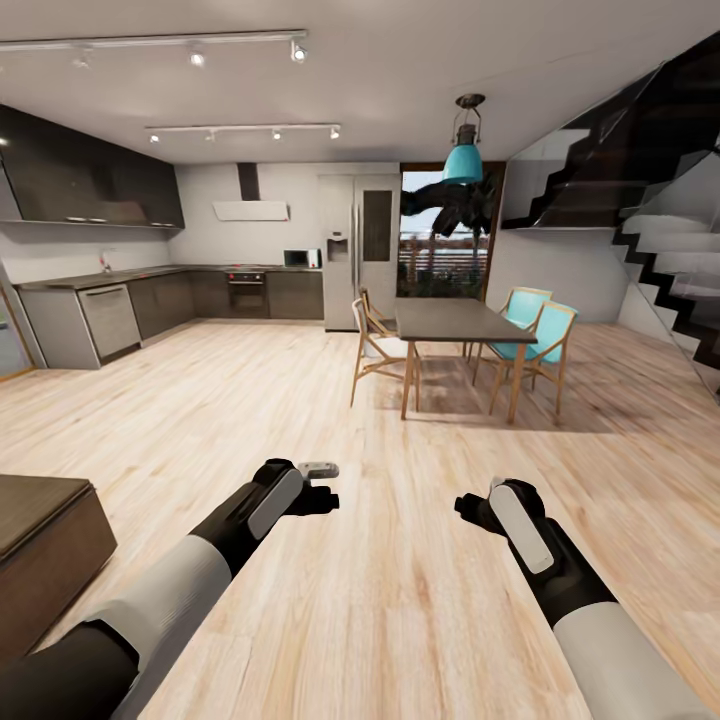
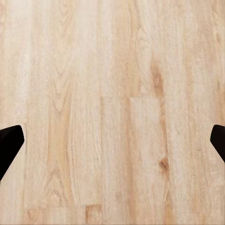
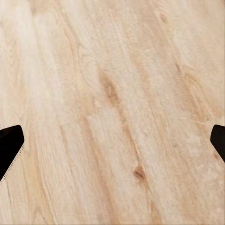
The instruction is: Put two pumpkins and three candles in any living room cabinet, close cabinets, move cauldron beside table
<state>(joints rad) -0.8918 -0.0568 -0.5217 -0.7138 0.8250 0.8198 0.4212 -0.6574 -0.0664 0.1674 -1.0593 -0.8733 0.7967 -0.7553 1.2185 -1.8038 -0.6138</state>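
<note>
Head view: your two arms reach forward over a pale wood plank floor in an open-plan room. The left gripper sits at lower centre-left and the right gripper at lower centre-right; both are empty, and from this angle you cannot tell how far their fingers are parted. At the lower left edge, the corner of a low dark brown cabinet juts into frame, its visible front shut. No pumpkin, candle or cauldron can be made out here. In mid-frame, right of centre, stands a dark-topped dining table on wooden legs, bare on top, with a wooden chair on its left and two teal chairs on its right. A teal pendant lamp hangs above it. A kitchen with dark cupboards fills the upper left, a steel fridge stands at upper centre, and a dark staircase climbs the upper right.

Left wrist view: your fingers show as two dark tips at the opposite side edges of the frame, spread wide, with nothing but floor planks between them.

Right wrist view: the fingers again sit at the two side edges, wide apart and empty, over slanting floor planks.
</note>
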